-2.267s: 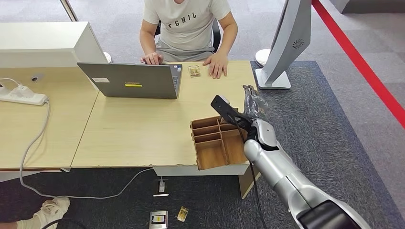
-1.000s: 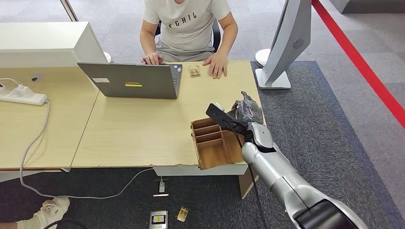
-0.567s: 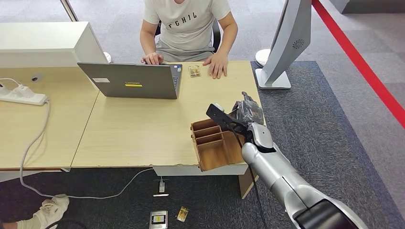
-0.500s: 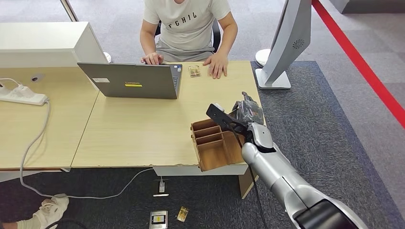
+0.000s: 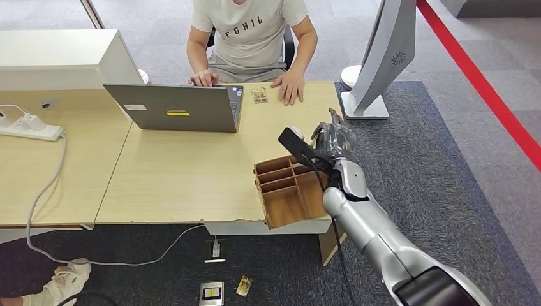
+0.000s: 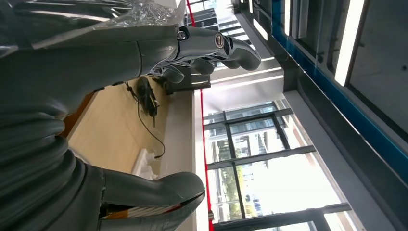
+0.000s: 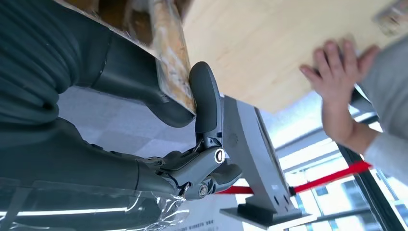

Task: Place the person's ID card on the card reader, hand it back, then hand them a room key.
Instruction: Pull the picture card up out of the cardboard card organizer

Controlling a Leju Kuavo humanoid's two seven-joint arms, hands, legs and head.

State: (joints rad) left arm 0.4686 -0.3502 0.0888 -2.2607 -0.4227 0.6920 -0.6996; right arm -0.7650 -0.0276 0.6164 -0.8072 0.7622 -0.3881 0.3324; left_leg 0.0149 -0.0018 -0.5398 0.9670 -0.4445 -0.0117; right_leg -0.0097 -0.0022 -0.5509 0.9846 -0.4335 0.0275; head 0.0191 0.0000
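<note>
My right hand (image 5: pixel 332 143) hovers over the far right corner of the wooden divided box (image 5: pixel 281 205) at the table's near edge. In the right wrist view its thumb (image 7: pixel 144 91) and a finger (image 7: pixel 205 103) pinch a tan patterned card, the room key (image 7: pixel 169 57). A small brownish card (image 5: pixel 259 95) lies flat on the table's far side, just beside the seated person's hand (image 5: pixel 291 87). That hand (image 7: pixel 339 62) rests on the table ahead of my fingers. My left hand (image 6: pixel 144 53) hangs with fingers and thumb apart, holding nothing.
An open grey laptop (image 5: pixel 172 107) faces the person across the table. A white monitor stand (image 5: pixel 365 105) rises past the table's right end, close to my right hand. A power strip (image 5: pixel 30 128) and cable lie at left. A small device (image 5: pixel 212 292) and a card (image 5: pixel 244 285) lie on the floor.
My right hand dipped down to the box about a second ago and has since risen and moved slightly away from me. The person and the card on the table stayed still.
</note>
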